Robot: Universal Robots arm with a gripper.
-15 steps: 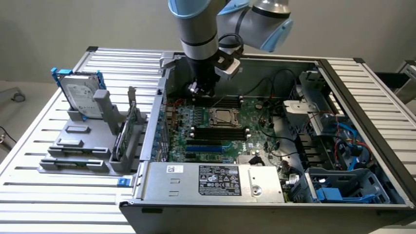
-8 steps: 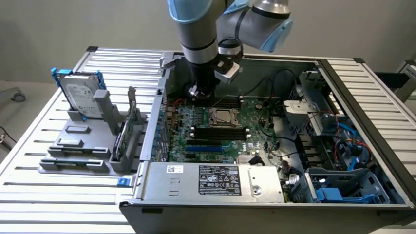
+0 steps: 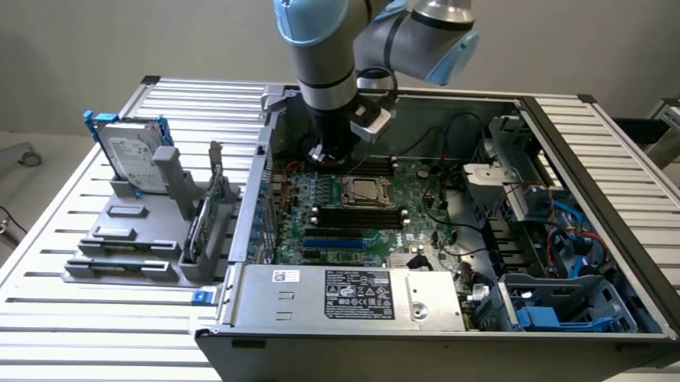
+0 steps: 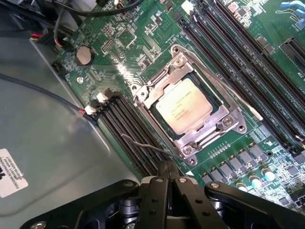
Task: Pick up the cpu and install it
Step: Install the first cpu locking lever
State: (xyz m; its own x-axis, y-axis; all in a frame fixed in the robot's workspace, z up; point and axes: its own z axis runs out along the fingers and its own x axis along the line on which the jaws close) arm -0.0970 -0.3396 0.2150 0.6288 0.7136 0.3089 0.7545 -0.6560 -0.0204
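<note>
The cpu lies in the socket on the motherboard. The hand hangs near it, fingers together, empty

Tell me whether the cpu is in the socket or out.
In. The cpu lies flat inside the metal-framed socket on the motherboard, the frame surrounding its edges.

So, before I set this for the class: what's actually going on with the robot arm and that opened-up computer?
A single robot arm reaches down into an open computer case. Its gripper is shut with nothing in it, low over the motherboard next to the socket. The cpu lies flat inside that metal-framed socket, so it looks already placed. A hard drive stands in a grey rack outside the case.
</note>
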